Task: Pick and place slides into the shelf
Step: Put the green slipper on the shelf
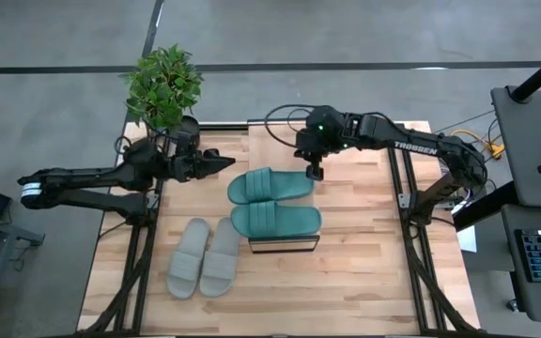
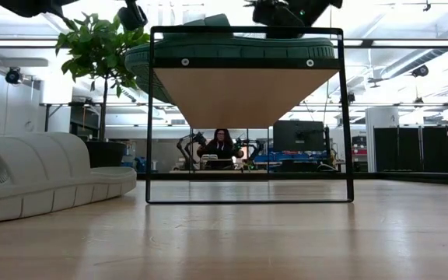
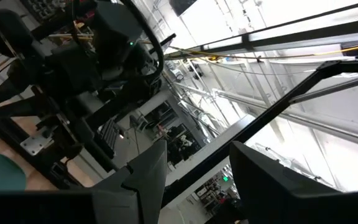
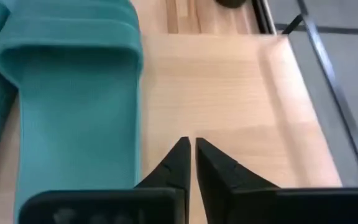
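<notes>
Already both teal-green slides sit up top: the nearer teal slide (image 1: 276, 221) lies on the shelf (image 1: 284, 244) and the second teal slide (image 1: 271, 185) lies just behind it, the two side by side; from above I cannot tell whether the rear one rests wholly on the plank. Seen level across the table, a green sole spans the shelf's wood top. The grey-beige pair (image 1: 205, 256) is not yet shelved; it lies on the table (image 1: 364, 282) just beside the shelf, toward the left arm's side, the two sandals touching each other.

The right gripper (image 1: 315, 172) hangs at the end of the rear teal slide with its fingers pressed nearly together and nothing between them — empty, by its wrist view. The left gripper (image 1: 222, 164) waits near the potted plant (image 1: 164, 86), its fingers parted and holding nothing.

Foam like this should be light and springy, and not fragile or slippery — the ribbed strap gives texture. The best hold is probably across the wide strap or a pinch on the sole's side edge. A squeeze on the flat sole may simply buckle it, and a hold at one end would likely let the sandal droop.
</notes>
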